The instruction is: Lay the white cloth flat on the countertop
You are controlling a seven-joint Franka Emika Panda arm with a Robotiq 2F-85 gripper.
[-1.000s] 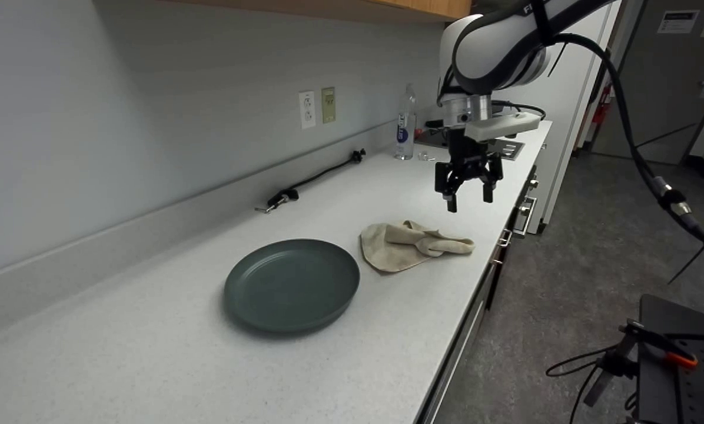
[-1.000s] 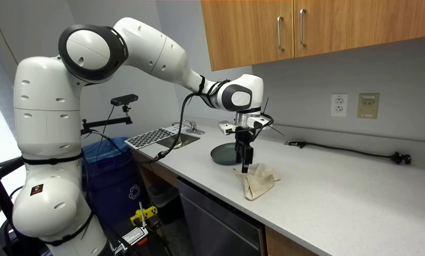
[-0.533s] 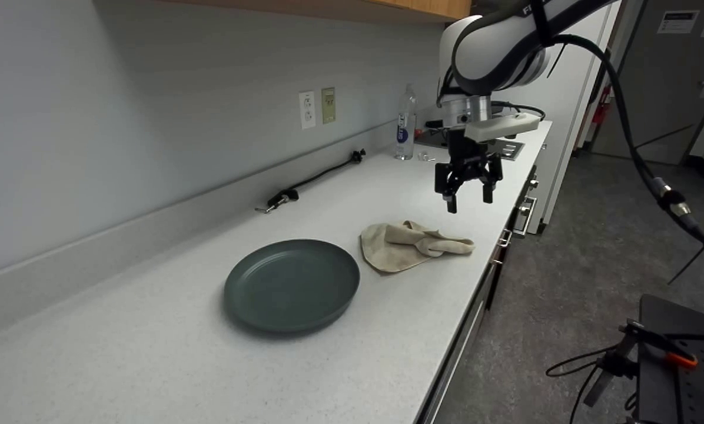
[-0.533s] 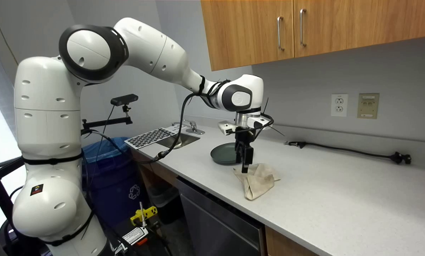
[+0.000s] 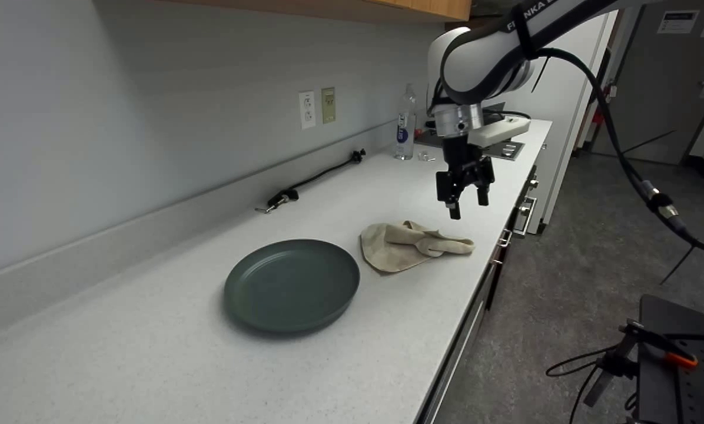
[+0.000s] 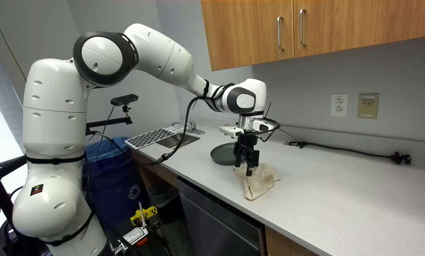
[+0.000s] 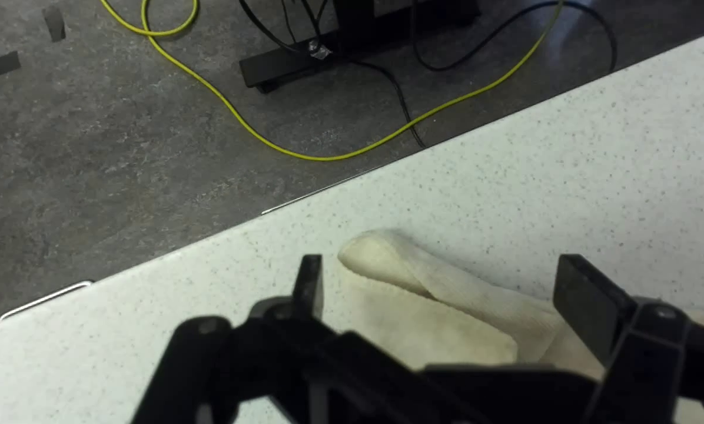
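The white cloth (image 5: 394,252) lies bunched and folded on the countertop (image 5: 169,371), partly spread on the side toward the plate and twisted into a roll on the other. My gripper (image 5: 469,205) hangs above the counter near the rolled part, apart from it, tilted a little. In the wrist view, the cloth (image 7: 417,321) shows below and between the wide-set fingers (image 7: 590,309), with a looped fold near one fingertip. The gripper (image 7: 438,271) is open and holds nothing. Its body covers the lower part of the cloth there.
A dark green plate (image 5: 293,285) sits close beside the cloth. Along the backsplash lies a black cable mount (image 6: 347,151). A bottle (image 5: 406,123) stands farther along the wall, and a sink (image 6: 180,140) lies beyond the plate. The counter's front edge (image 7: 199,244) runs near the cloth.
Over the last half second the arm has come slightly lower and the gripper has tilted, its fingertips now a bit nearer the cloth. The jaws stay open; cloth and plate have not moved.
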